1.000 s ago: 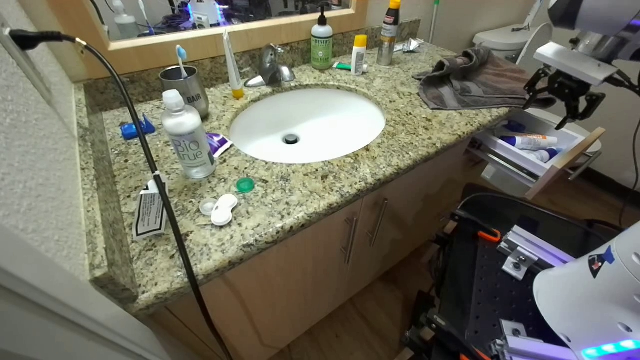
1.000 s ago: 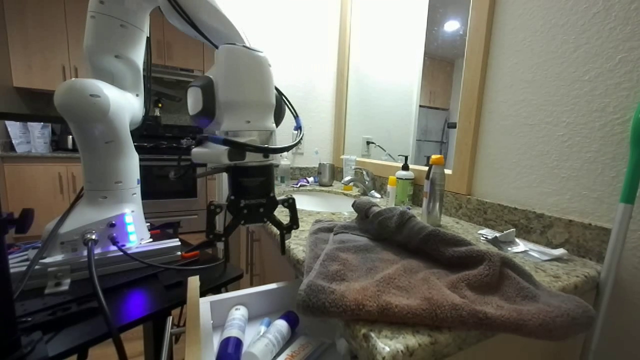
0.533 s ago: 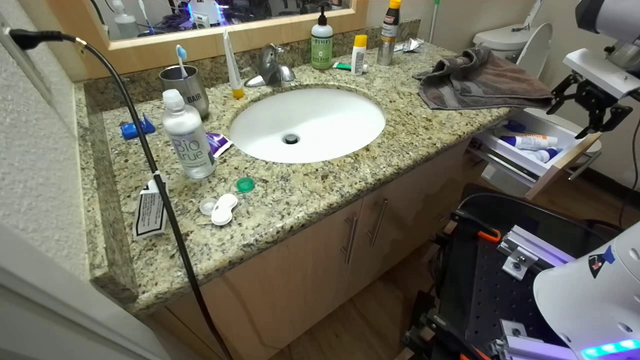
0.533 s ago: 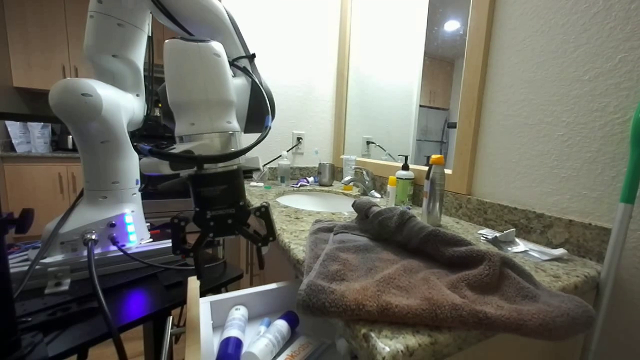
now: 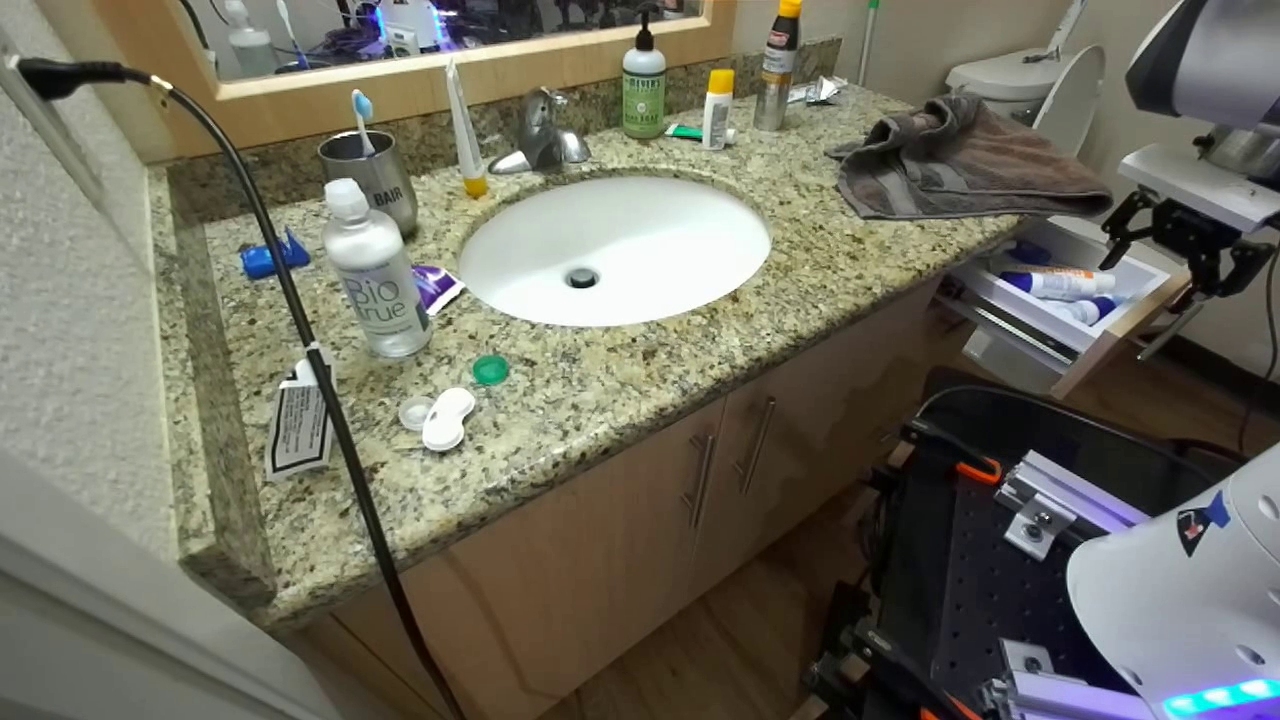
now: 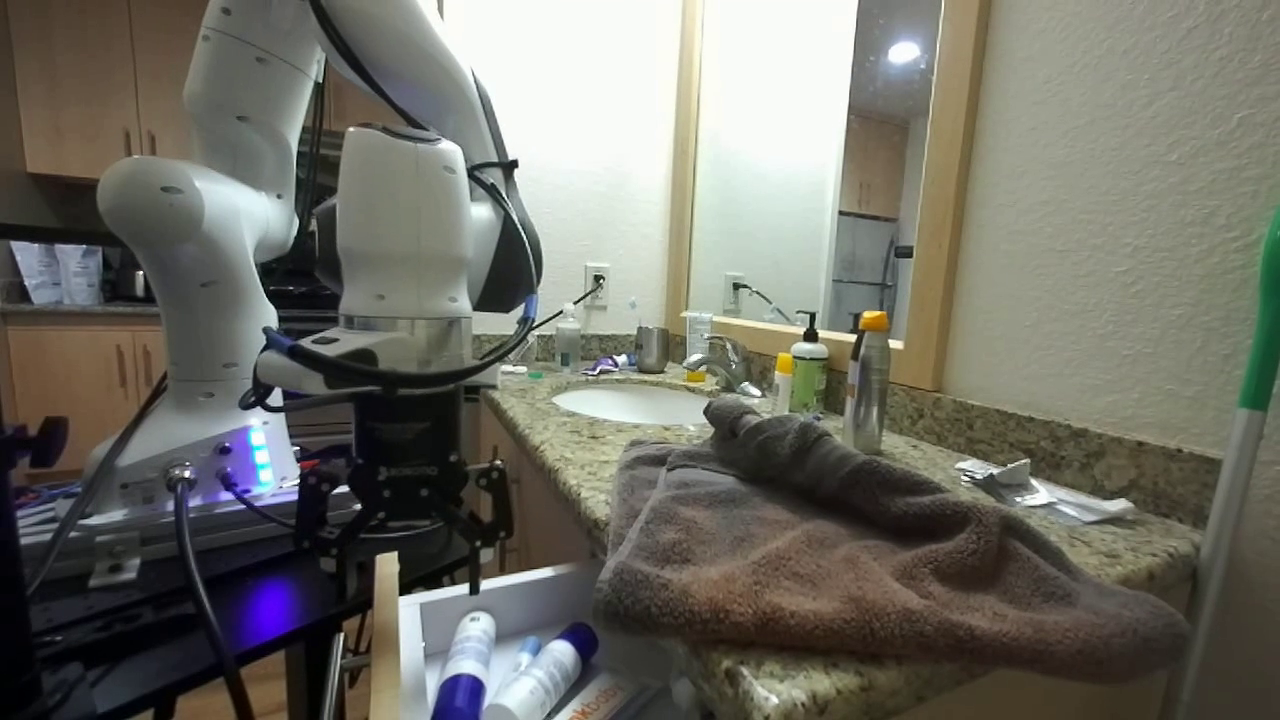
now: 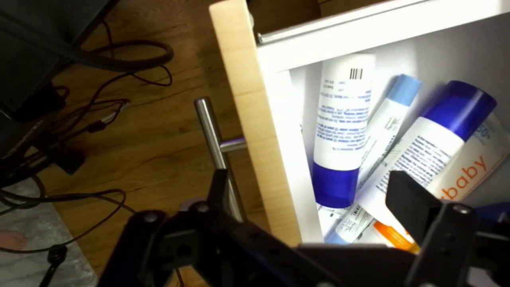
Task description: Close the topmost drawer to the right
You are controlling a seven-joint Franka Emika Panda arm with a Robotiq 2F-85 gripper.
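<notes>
The topmost drawer stands pulled out, with a tan front panel (image 5: 1125,330) and white inner walls. It also shows in the wrist view (image 7: 255,119) and in an exterior view (image 6: 385,640). Blue and white tubes (image 7: 344,131) lie inside. A metal bar handle (image 7: 211,131) is on the panel's outer face. My gripper (image 7: 308,177) is open and empty, pointing down at the drawer front. In the wrist view one finger lies over the handle and the other over the tubes, with the panel between. The gripper also shows in both exterior views (image 5: 1150,283) (image 6: 410,585). I cannot tell whether it touches anything.
A grey-brown towel (image 6: 860,570) drapes over the granite counter (image 5: 640,390) corner beside the drawer. The black robot table (image 5: 960,570) stands close to the drawer. Cables (image 7: 91,111) lie by the floor. A toilet (image 5: 1010,80) is behind.
My gripper has moved outward, away from the sink and towards the drawer front, then lowered. It stays open. The drawer has not moved.
</notes>
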